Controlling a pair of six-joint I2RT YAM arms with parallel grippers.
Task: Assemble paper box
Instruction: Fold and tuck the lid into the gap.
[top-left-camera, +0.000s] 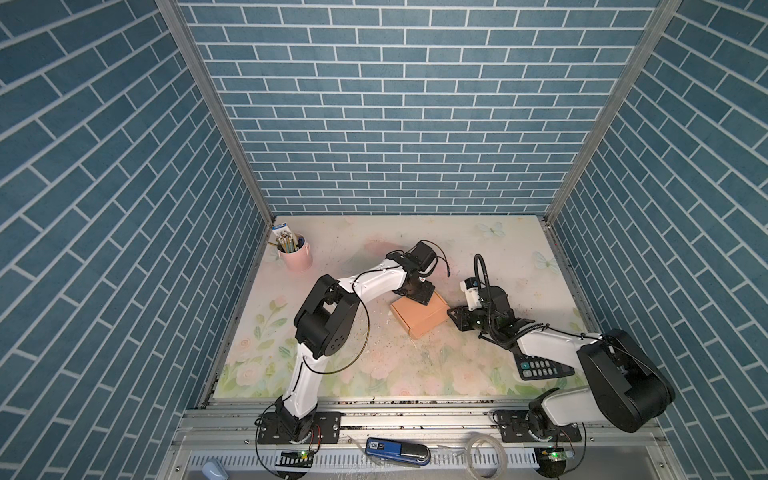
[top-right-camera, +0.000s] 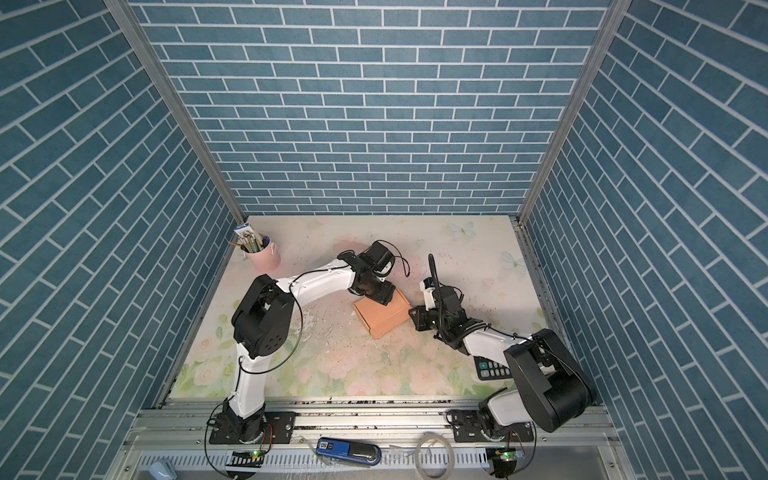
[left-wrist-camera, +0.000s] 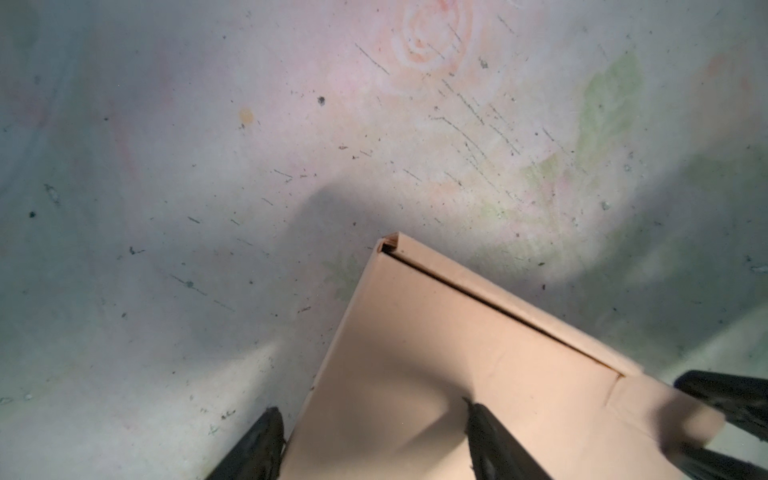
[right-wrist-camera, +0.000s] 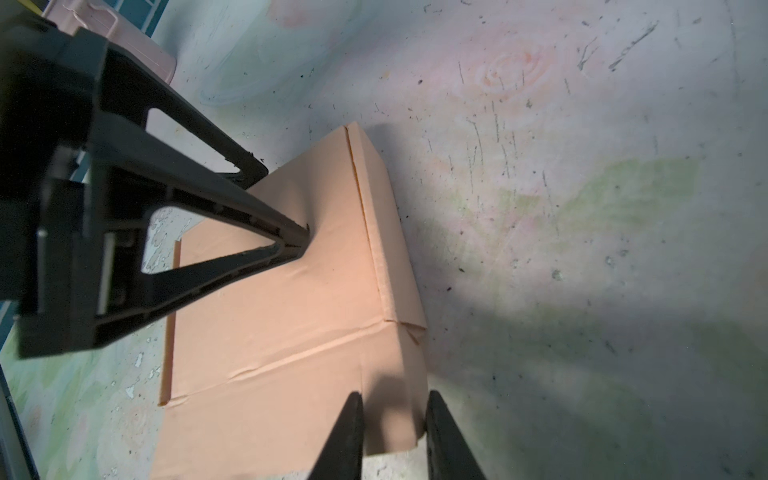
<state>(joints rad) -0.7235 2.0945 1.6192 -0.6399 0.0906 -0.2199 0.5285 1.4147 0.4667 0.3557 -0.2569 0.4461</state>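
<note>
Two claws meet at the paper box (top-left-camera: 419, 319), which lies folded shut, lid up, on the flowered counter (top-left-camera: 374, 370). It is well apart from the pink cup (top-left-camera: 296, 257), off to the cup's side toward the robot's right and nearer the arm bases than the cup is. In both top views the box (top-right-camera: 384, 319) sits turned at an angle to the counter's edges.

The left claw (top-left-camera: 420, 296) hangs over the box edge on the pink cup's side, spread wide and not closed on the cardboard. In the right wrist view one of its fingers (right-wrist-camera: 249, 210) has its tip down on the lid, where the cardboard dents a little. The second finger (right-wrist-camera: 216, 139) reaches past the box edge toward the cup. The left wrist view shows the same straddle by this claw (left-wrist-camera: 370, 409): one tip on the lid, one off it over the counter.

The right claw (top-left-camera: 453, 312) lies low at the box corner farthest from the pink cup. Its fingers (right-wrist-camera: 345, 436) stand narrowly apart with that corner between them. Both look to touch cardboard, but I cannot tell whether they pinch it.

A black calculator (top-left-camera: 540, 369) lies farther from the cup than the box does, partly under the right arm.
</note>
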